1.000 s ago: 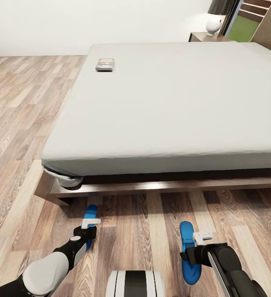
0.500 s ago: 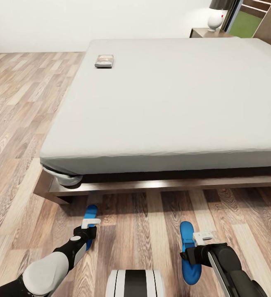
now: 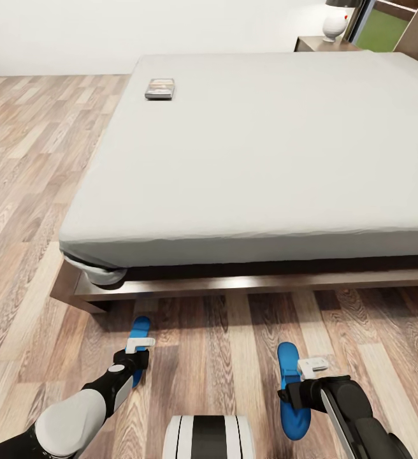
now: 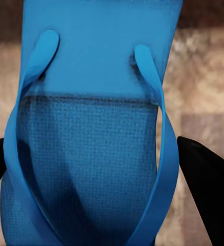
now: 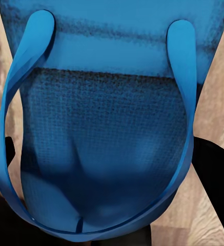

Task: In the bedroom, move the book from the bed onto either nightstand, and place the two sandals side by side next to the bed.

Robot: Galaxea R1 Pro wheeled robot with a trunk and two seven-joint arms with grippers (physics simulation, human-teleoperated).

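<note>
Below, sandals [image 3: 292, 389] under each end effector [image 3: 301, 390]

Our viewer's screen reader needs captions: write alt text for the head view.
A large bed with a pale mattress fills the view, a small book lying near its far left corner. On the wood floor in front, each arm's gripper is at a blue sandal: left sandal, right sandal, set apart.
</note>
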